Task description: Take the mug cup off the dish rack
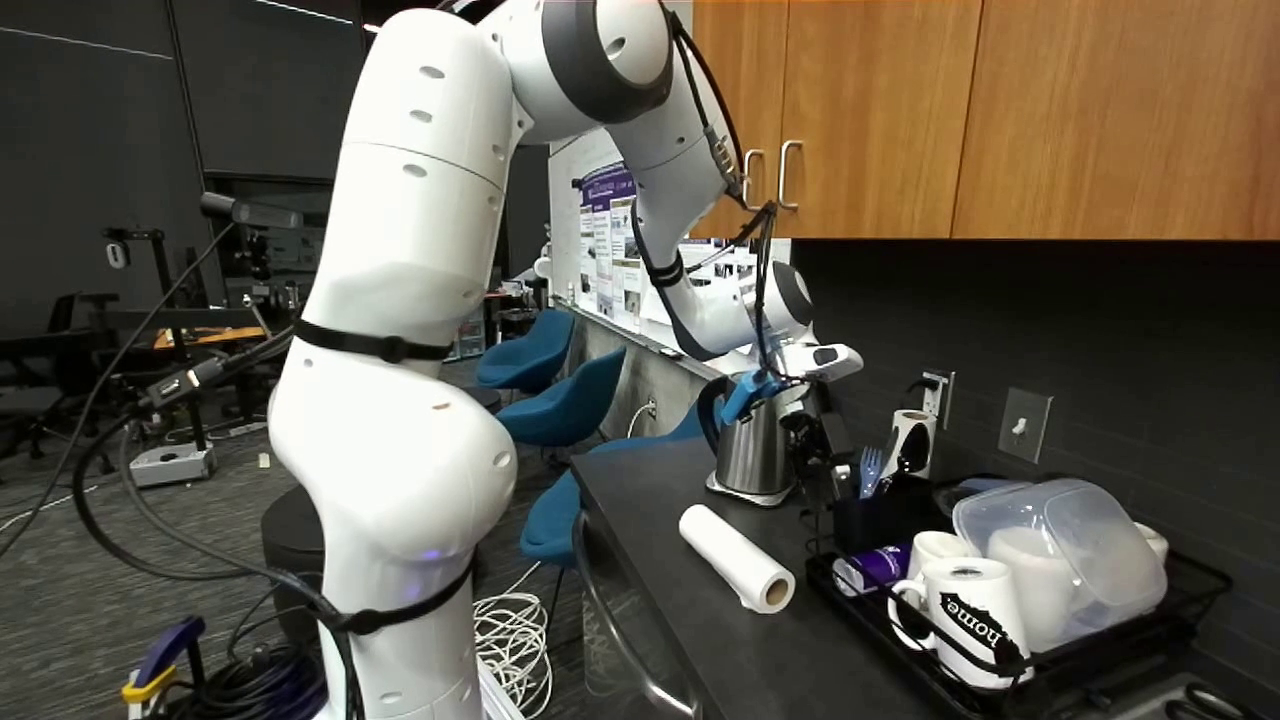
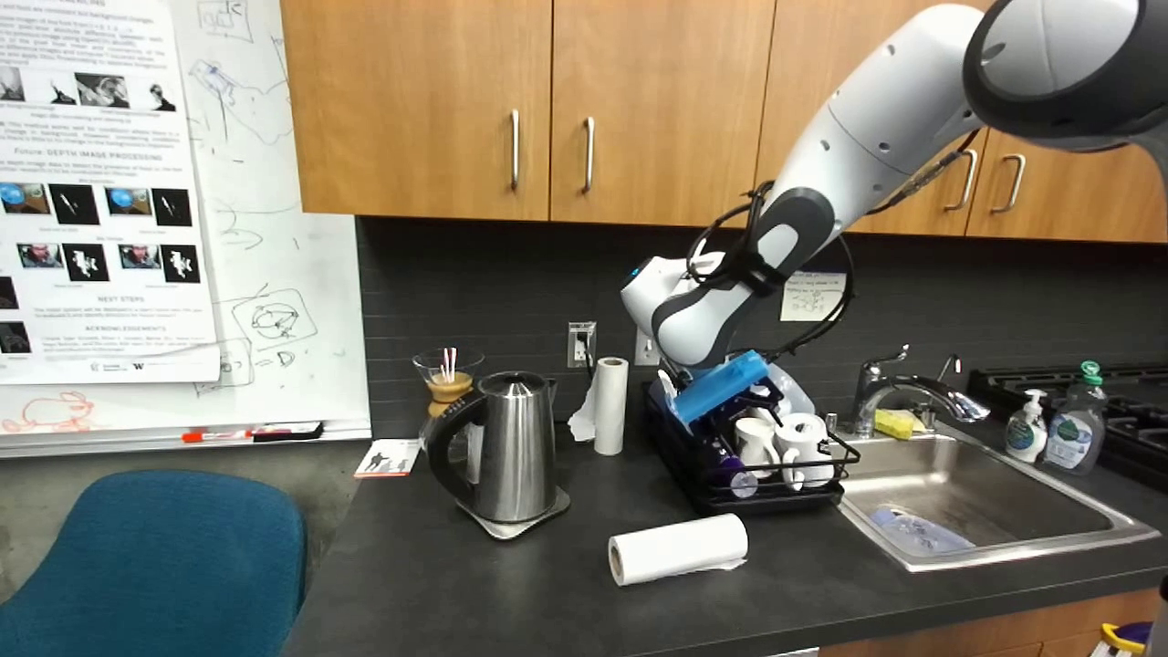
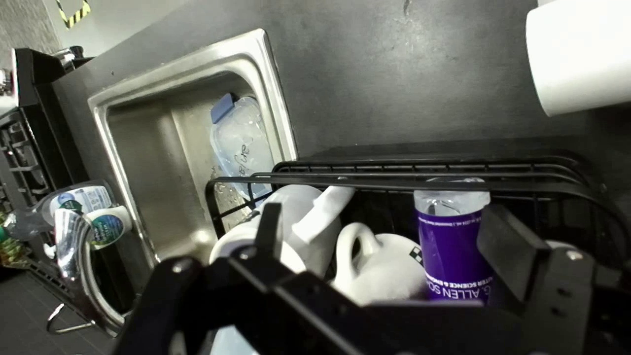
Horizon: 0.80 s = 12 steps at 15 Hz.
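Gripper [image 3: 389, 236], black: foremost in the wrist view, above the dish rack [image 2: 776, 498]; its jaws stood spread wide and held nothing.

Mug cup [image 1: 970, 612], white, printed "home" in black: sat in the dish rack at the end near the sink [image 3: 273, 93], handle toward the counter's front; in the wrist view it was partly hidden behind the gripper.

Second white mug [image 3: 394, 271], small checker mark: sat just beside the mug cup.

Purple cylinder [image 3: 451, 246], white lettering, one end clear: lay in the rack beside the second mug.

Clear plastic container [image 1: 1110, 560]: rested tilted in the rack, near both mugs.

Paper towel roll [image 2: 684, 547]: lay on its side on the dark counter [image 2: 438, 584], apart from the rack.

Upright roll [image 2: 610, 406]: stood farther back, between kettle and rack.

Steel kettle [image 2: 516, 456], black handle: stood on the counter.

Clear plastic item [image 3: 244, 143], blue-edged: lay in the sink.
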Each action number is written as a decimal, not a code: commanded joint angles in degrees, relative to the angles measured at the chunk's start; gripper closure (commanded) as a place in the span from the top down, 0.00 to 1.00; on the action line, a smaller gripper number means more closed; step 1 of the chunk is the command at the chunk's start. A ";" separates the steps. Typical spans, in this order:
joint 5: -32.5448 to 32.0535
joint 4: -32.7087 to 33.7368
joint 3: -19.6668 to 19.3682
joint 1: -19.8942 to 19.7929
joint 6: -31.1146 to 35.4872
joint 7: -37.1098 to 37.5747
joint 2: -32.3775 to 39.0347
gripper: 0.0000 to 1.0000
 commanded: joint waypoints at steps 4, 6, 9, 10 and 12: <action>-2.73 1.39 -1.49 0.01 -1.58 1.75 0.06 1.00; -3.82 1.81 -1.67 -0.03 -1.76 1.90 -0.23 1.00; -5.25 2.84 -1.65 -0.13 -1.94 2.06 -0.38 1.00; -5.65 3.18 -1.59 -0.18 -2.04 2.16 -0.29 1.00; -5.97 3.60 -1.49 -0.24 -2.17 2.18 -0.22 1.00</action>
